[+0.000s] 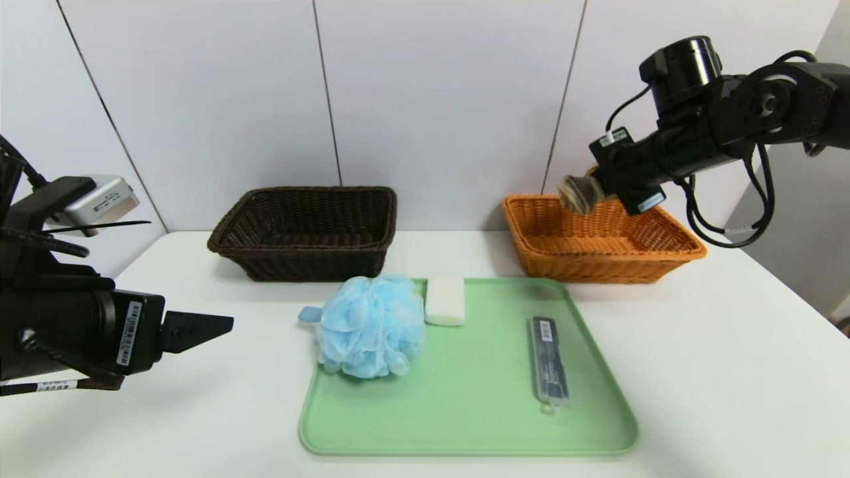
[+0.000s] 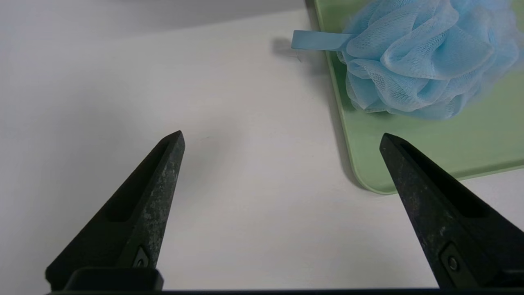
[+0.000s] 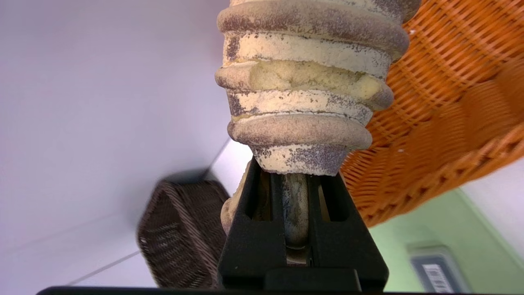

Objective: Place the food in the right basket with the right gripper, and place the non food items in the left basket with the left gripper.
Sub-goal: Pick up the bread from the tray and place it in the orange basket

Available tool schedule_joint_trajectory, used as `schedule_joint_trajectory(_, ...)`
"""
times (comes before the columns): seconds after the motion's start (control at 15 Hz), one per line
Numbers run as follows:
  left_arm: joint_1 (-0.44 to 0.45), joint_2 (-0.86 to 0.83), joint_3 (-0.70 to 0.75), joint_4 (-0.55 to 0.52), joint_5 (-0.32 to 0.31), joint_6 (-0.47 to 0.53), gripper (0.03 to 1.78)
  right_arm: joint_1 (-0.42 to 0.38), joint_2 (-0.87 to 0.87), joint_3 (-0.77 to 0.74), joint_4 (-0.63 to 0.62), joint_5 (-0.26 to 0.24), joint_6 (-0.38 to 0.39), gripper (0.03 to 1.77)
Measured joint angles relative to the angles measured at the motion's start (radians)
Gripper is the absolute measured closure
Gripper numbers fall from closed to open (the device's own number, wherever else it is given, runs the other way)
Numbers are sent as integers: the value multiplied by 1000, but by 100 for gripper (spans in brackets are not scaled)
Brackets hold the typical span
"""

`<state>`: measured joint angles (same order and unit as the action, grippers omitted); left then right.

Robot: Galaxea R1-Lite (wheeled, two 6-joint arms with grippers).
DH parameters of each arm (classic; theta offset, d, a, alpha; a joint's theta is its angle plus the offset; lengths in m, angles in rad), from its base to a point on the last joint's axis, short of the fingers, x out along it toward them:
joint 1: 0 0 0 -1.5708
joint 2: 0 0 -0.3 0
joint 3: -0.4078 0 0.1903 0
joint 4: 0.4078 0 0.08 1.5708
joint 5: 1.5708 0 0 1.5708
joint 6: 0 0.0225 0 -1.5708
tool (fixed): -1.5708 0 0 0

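1. White worktop [image 1: 730,372] carries both baskets.
2. Right pincer [image 1: 593,189], pinching the bread loaf [image 1: 576,193], hangs above the orange basket [image 1: 601,262]; the basket lies directly below.
3. Left pincer [image 2: 282,139] is parked, spread.

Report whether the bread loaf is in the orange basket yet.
Not in yet. The right gripper, shut on the bread loaf, holds it in the air above the orange basket; the basket looks empty.

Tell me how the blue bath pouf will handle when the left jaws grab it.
The bath pouf is bunched mesh, so it will probably squash and spring back. It looks light for its bulk. Sitting on the green tray, it may drag or snag rather than roll.
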<state>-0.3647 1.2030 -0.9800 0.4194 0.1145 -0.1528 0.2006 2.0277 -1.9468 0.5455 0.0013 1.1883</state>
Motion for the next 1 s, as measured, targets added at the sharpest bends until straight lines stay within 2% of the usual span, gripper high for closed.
schedule_joint_trajectory(0.2,0,-4,2,1,0,-1,12,-53,21,-2,-37,93,87,161)
schedule_joint_trajectory(0.27,-1,-6,3,1,0,-1,12,-69,32,-3,-41,109,101,161)
schedule_joint_trajectory(0.73,-2,-11,9,1,1,0,12,-136,150,-3,-42,113,109,161)
schedule_joint_trajectory(1.0,-2,-11,12,0,1,0,12,-152,191,-4,-72,120,143,161)
